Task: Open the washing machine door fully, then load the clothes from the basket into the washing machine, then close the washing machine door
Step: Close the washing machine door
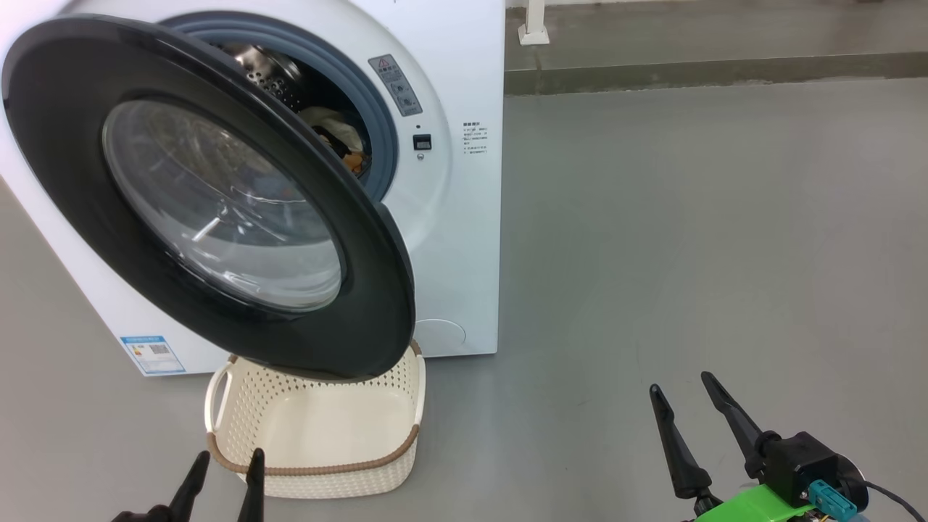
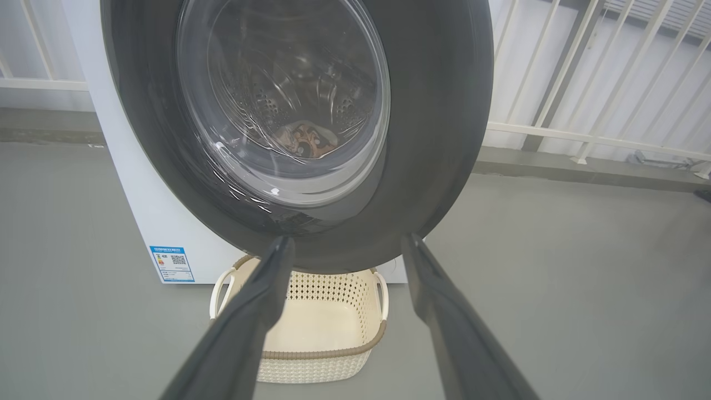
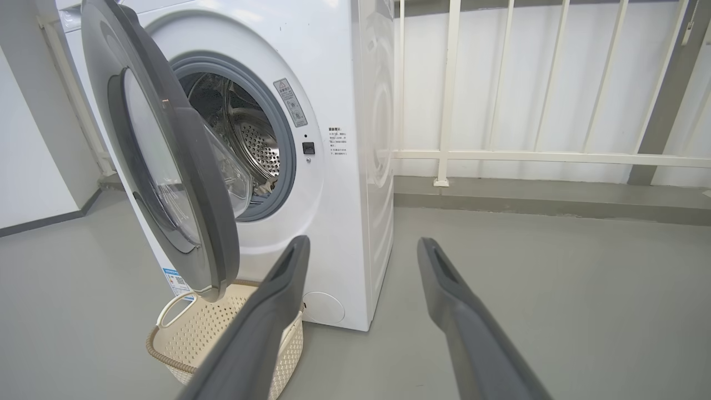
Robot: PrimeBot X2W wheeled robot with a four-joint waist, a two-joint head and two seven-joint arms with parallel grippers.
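1. Nearest, at 7 o'clock in head view: L gripper point(image 1: 223, 475), claw spread wide, nothing held. In its wrist view the 2 fingers point(image 2: 250, 316) are seen pointing at the door's lower rim; contact can't be told.
2. At 5 o'clock: R gripper point(image 1: 681, 386), claw also wide, nothing held, over bare floor point(image 1: 689, 217), well apart from the washer.
3. At 6 o'clock, just past the L gripper: the basket point(image 1: 326, 470), set on the floor against the washer's front. No fabric is seen in it, so loading is judged done.
4. At 10 o'clock: the washing machine door point(image 1: 217, 203), standing part-open, hinged at its 9 o'clock side, free edge hanging above the basket's back rim.
5. At 12 o'clock, behind: the washing machine point(image 1: 449, 239) w/ grey gasket point(image 1: 380, 138). The clothes point(image 1: 341, 141) are seen low in the drum.
6. Farthest: white railing point(image 3: 527, 157).
7. Step in hand, as judged: closing the door. The push is best put on the black rim near the free edge, not on the glass bowl. The door's arc should be followed, and pressure kept on till the latch is felt to catch. The gasket should be checked for trapped fabric first.
8. Count: 1 washer, 1 door, 1 basket, 2 grippers w/ 2 fingers each, 1 blue sticker point(image 1: 152, 354). Clothes: 1 heap, no. of pieces can't be told
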